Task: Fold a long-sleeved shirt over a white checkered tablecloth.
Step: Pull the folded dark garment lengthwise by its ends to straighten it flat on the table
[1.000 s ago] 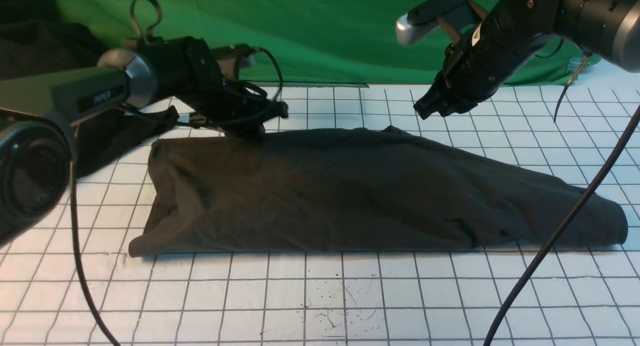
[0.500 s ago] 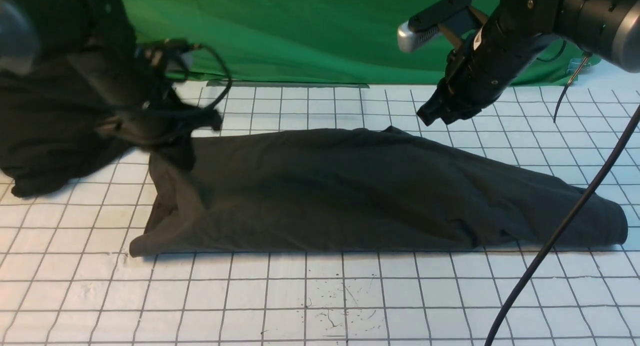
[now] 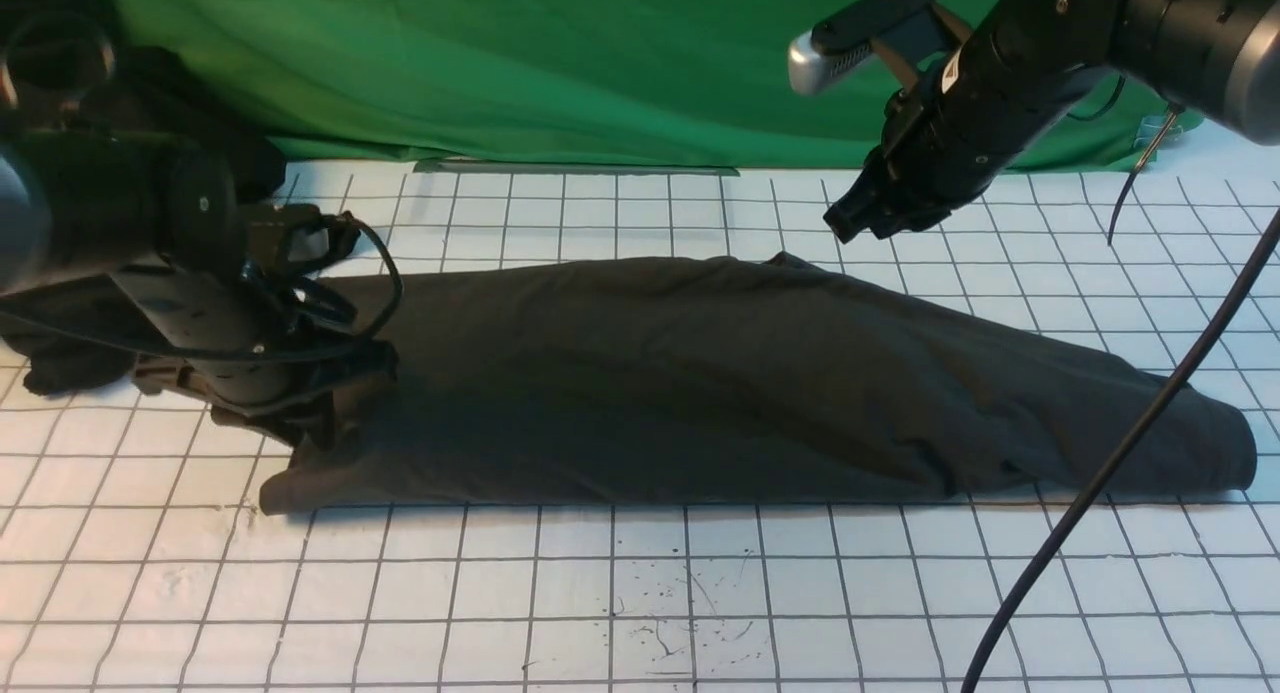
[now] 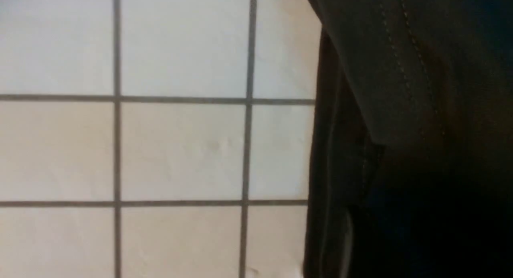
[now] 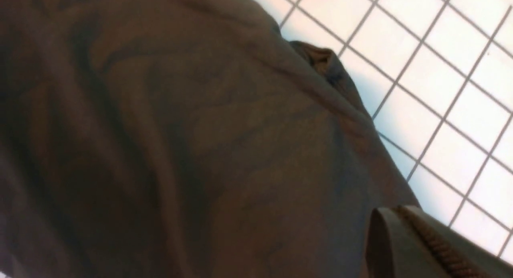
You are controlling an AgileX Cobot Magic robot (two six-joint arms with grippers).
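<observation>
Left gripper (image 3: 345,403), front view, at the left end of the long-sleeved shirt (image 3: 760,373), opening unclear; right gripper (image 3: 848,221) hangs closed above. Left wrist: shirt hem on white checkered tablecloth (image 4: 180,149). Right wrist: wrinkled shirt on tablecloth.

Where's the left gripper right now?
Front view, robot's left side: the left gripper is low over the left end of the long-sleeved shirt, which lies across the white checkered tablecloth.
</observation>
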